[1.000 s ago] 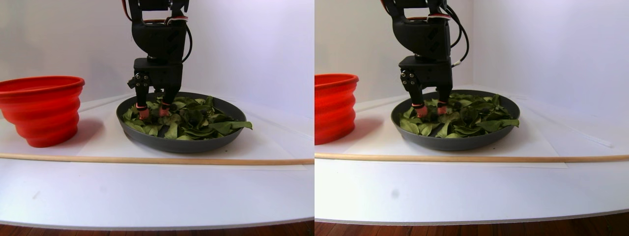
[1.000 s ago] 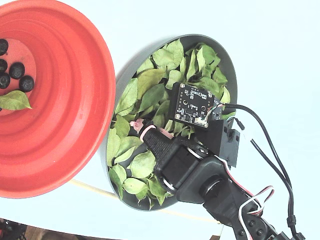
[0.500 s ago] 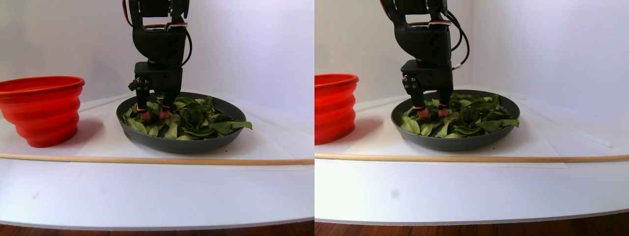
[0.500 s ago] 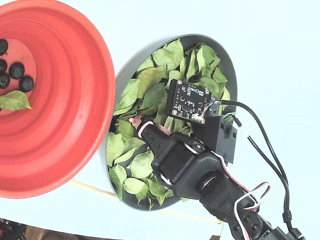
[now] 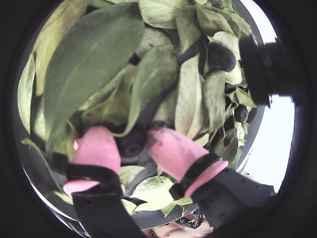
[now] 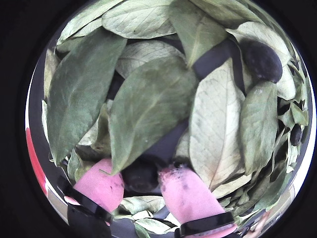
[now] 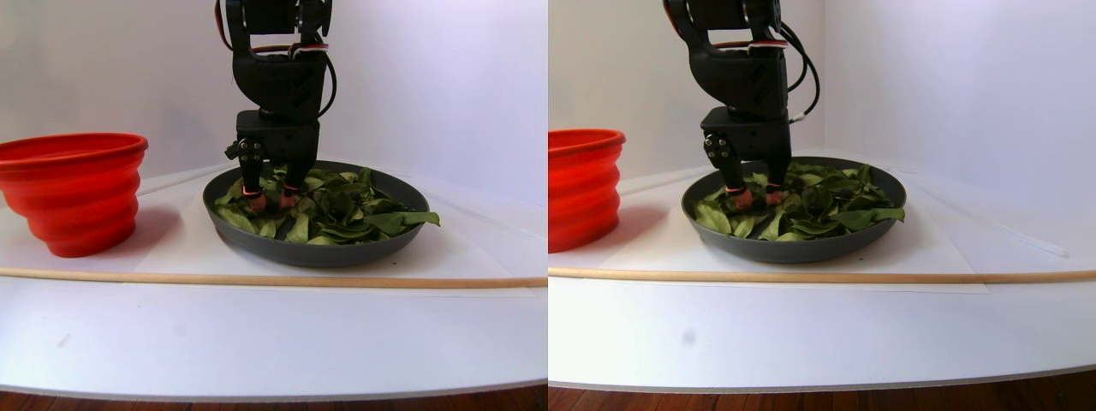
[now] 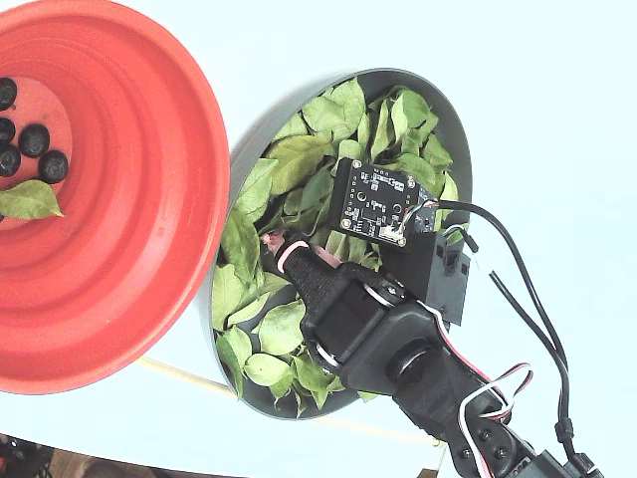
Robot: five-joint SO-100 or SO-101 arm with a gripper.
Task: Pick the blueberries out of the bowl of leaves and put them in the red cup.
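**Pink-tipped hand set on either side of a berry in the leaf bowl**

Pink fingertips of the hand (image 5: 132, 148) sit low among the leaves (image 5: 94, 54) in a wrist view, slightly apart, with a dark blueberry (image 5: 130, 144) lodged between them; whether both tips press it, I cannot tell. Two more dark berries lie further off at the upper right (image 5: 221, 56) and right (image 5: 240, 113).

Seen from a wrist view that looks closer, the hand (image 6: 141, 183) again brackets the same berry (image 6: 140, 175), which is partly tucked under a broad green leaf (image 6: 148, 104). Another berry (image 6: 263, 60) rests near the top right.

From the stereo pair view, the arm stands upright over the dark grey bowl (image 7: 257, 241), the hand (image 7: 268, 200) dipped into the greenery at the bowl's left part. An orange-red cup (image 7: 73, 193) stands apart to the left on the white worktop (image 7: 257, 334), and a thin wooden rod (image 7: 342, 280) lies in front.

Looking down in the fixed view, the red cup (image 8: 149, 229) holds several blueberries (image 8: 35, 139) and one leaf (image 8: 30, 199), its rim overlapping the bowl (image 8: 453, 129).
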